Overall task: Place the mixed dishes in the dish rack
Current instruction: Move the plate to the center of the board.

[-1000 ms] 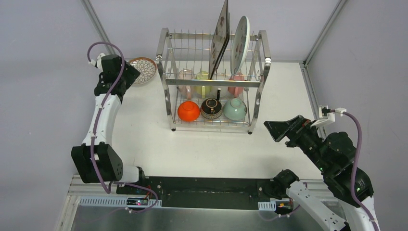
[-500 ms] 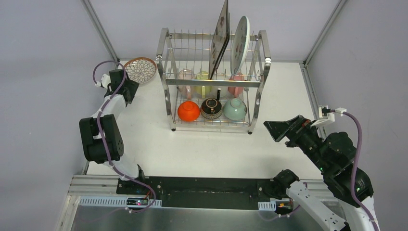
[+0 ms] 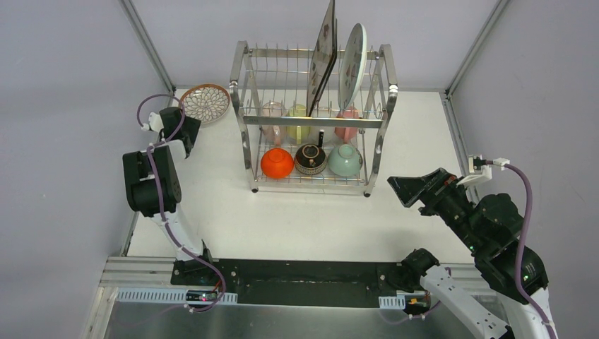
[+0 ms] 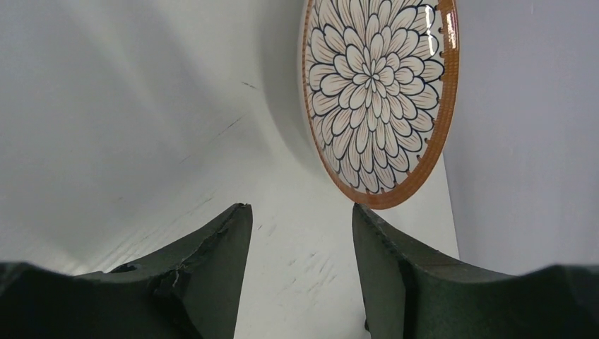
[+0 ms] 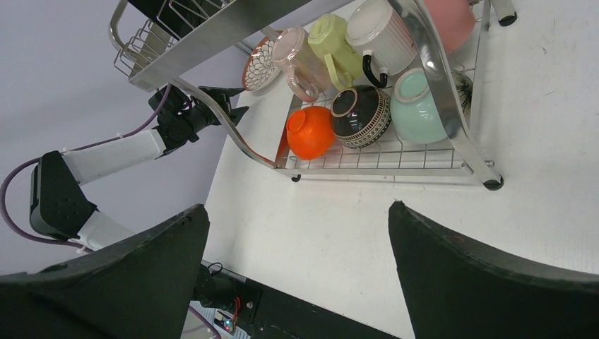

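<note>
Left tool (image 4: 300, 219) stood half-open, empty; just ahead lay petal plate (image 4: 378, 99) (likely stiff, slick, fragile); rim seemed the hold.

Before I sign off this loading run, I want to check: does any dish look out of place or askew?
Yes. The brown-rimmed petal plate lies on the table, left of the dish rack, while every other visible dish sits inside it. The square plate on the upper level leans sideways.
</note>
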